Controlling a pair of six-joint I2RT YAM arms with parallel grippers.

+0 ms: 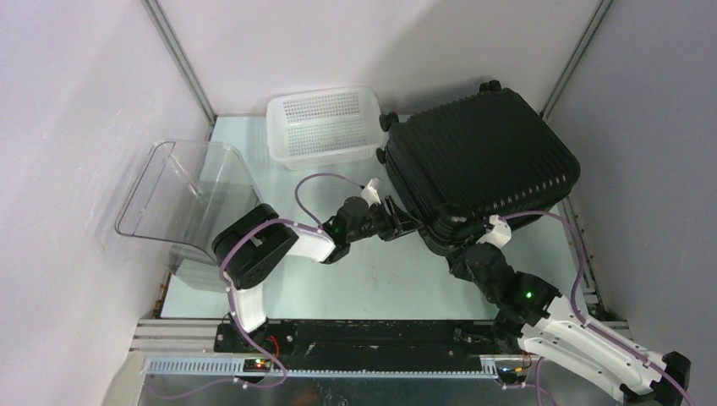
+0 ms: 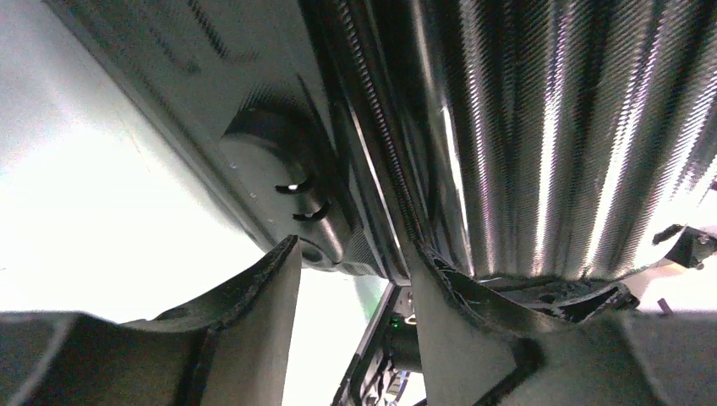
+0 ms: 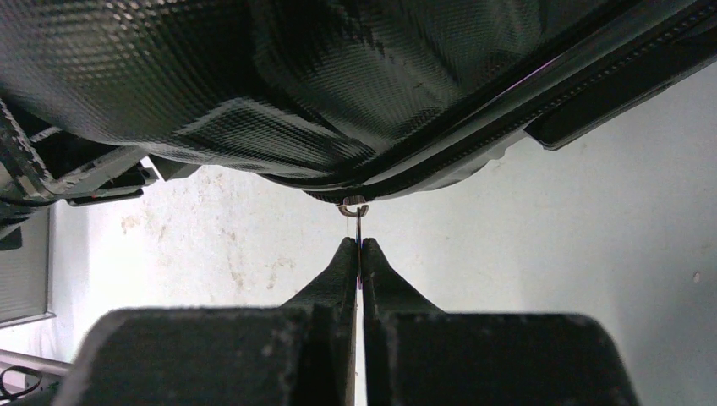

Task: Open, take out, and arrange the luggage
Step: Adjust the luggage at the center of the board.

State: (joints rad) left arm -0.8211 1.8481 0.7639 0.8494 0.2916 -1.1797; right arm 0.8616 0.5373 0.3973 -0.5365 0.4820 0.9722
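While the luggage (image 1: 482,161) lies flat on the pale surface (image 1: 372,279), ribbed shell up and both halves together, the right gripper (image 3: 359,250) sits at its near edge, jaws pinched tight on the thin zipper pull (image 3: 358,222) that hangs from the seam (image 3: 550,85). At the luggage's near left corner the left gripper (image 2: 353,245) has its jaws spread wide, one finger either side of that seam (whether they touch the shell cannot be told). A white perforated basket (image 1: 325,127) stands just left of the luggage, beside its wheels (image 1: 389,121).
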